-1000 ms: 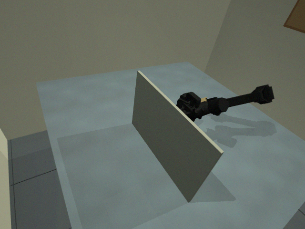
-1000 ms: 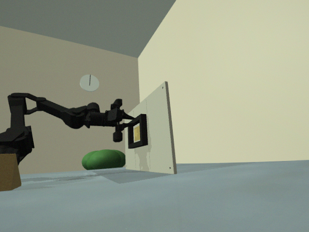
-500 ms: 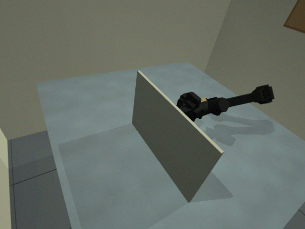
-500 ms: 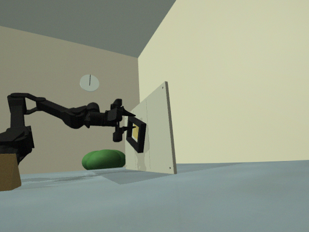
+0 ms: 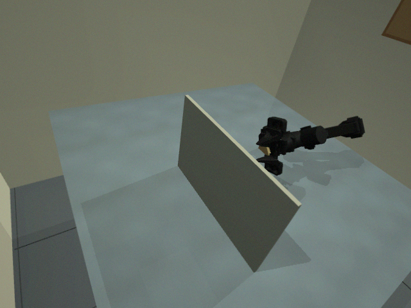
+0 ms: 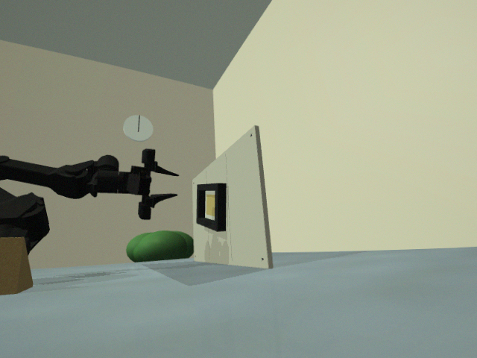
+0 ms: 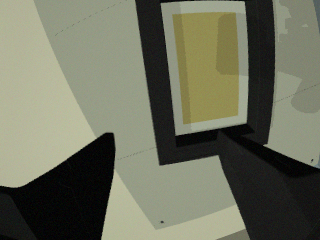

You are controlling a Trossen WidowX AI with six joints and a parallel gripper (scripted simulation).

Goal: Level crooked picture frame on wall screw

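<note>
The black picture frame (image 6: 221, 208) (image 7: 157, 90), with a white mat and yellow picture, hangs on the pale upright board (image 6: 246, 200) (image 7: 90, 65). It hangs crooked: in the exterior view its right side, nearer that camera, is lower than its far left side. My gripper (image 5: 257, 152) (image 6: 177, 185) (image 7: 167, 139) is open and empty, its tips a short way in front of the board and clear of the frame. In the wrist view one finger overlaps the frame's end bar. The screw and notched strip are hidden behind the frame. In the top view the board hides the frame.
The board stands on the blue-grey table (image 5: 115, 142) (image 6: 346, 308). A wooden block (image 6: 13, 265) is under the arm's base. A green rounded object (image 6: 159, 246) shows beyond the board's far side. A round clock (image 6: 133, 129) is on the back wall.
</note>
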